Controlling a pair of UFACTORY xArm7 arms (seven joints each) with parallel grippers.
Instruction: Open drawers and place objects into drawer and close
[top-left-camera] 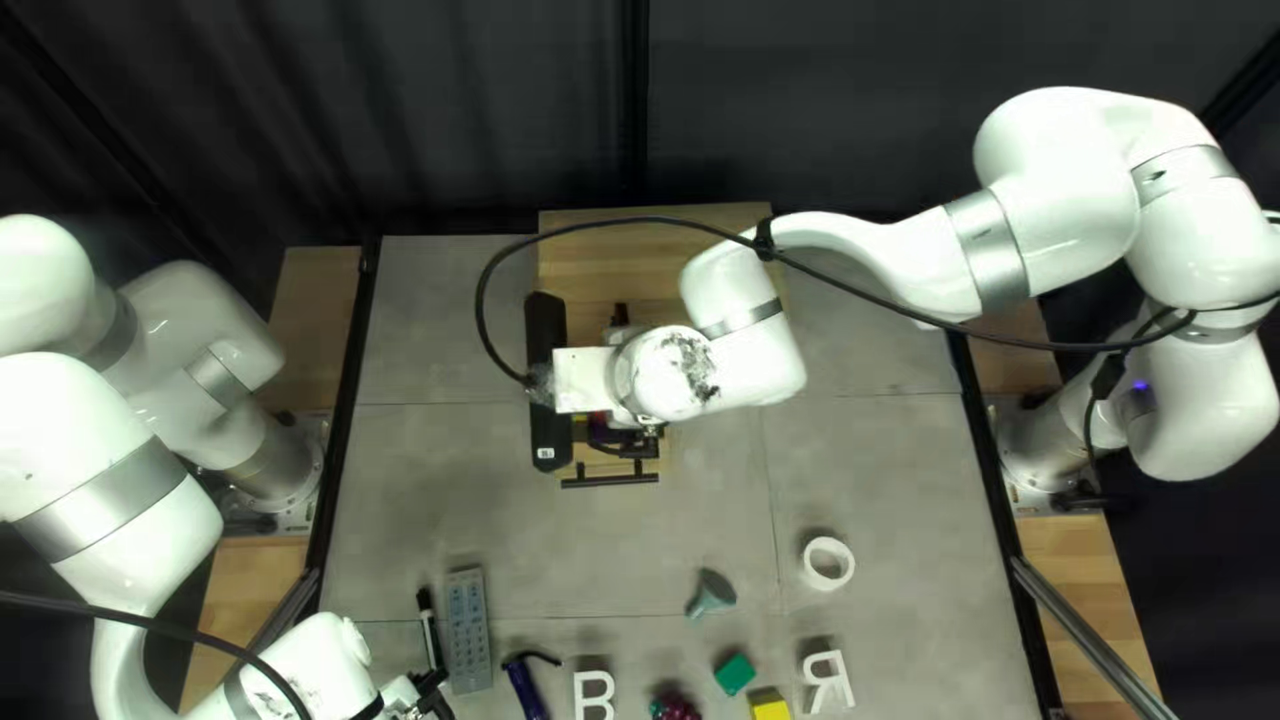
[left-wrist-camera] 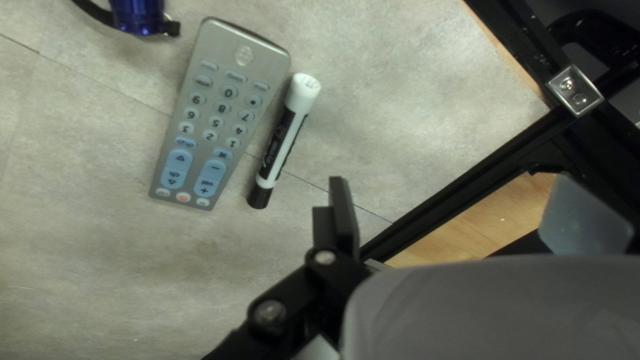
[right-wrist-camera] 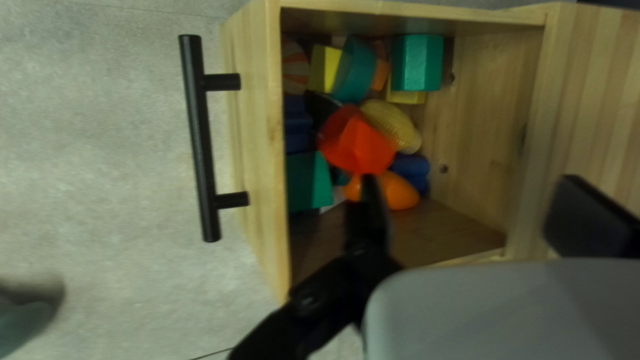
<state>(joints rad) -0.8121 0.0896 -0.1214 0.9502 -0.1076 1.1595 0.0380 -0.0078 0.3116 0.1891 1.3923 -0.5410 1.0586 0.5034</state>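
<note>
Hovering over the open wooden drawer (right-wrist-camera: 257,153), the right hand (top-left-camera: 650,434) stands wide; a red piece (right-wrist-camera: 353,141) and green block (right-wrist-camera: 418,63) lie inside. The left hand (top-left-camera: 430,696), also spread, is near the marker (left-wrist-camera: 280,147), beside the gray remote (left-wrist-camera: 223,113) on the desk (top-left-camera: 867,460).

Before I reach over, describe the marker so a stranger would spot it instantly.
On the table, find the long gray remote. The marker lies alongside it, on the side toward my left arm's base. Unlike the remote, it is a slim round stick, black and white, one end white, the other black.
</note>
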